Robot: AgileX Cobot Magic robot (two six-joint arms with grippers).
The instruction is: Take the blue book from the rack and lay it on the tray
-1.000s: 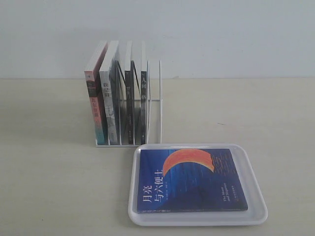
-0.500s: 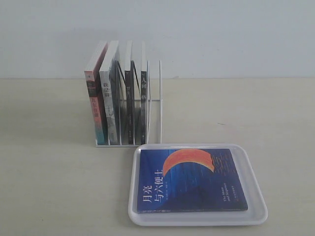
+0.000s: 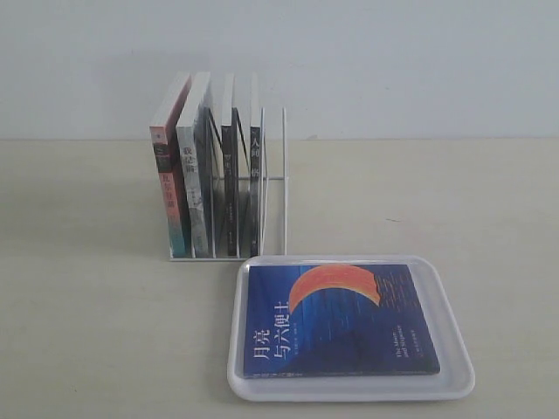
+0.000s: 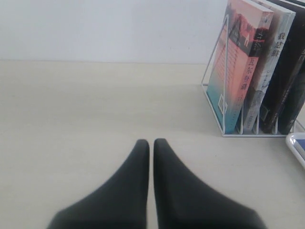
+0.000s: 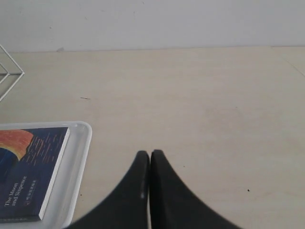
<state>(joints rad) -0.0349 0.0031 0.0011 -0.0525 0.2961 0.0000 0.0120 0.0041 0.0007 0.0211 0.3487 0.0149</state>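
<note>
The blue book (image 3: pixel 341 319), dark cover with an orange crescent and white characters, lies flat inside the white tray (image 3: pixel 454 349) at the front of the table. Part of it shows in the right wrist view too, blue book (image 5: pixel 28 167) in the tray (image 5: pixel 78 157). The white wire rack (image 3: pixel 272 188) stands behind the tray, its rightmost slot bare. My left gripper (image 4: pixel 151 143) is shut over bare table, well away from the rack (image 4: pixel 214 102). My right gripper (image 5: pixel 149 155) is shut, beside the tray and apart from it. Neither gripper shows in the exterior view.
Several books stay upright in the rack: a pink-and-teal-spined one (image 3: pixel 168 188) on the left and black-spined ones (image 3: pixel 229 188) beside it. A pale wall runs behind the beige table (image 3: pixel 79 305).
</note>
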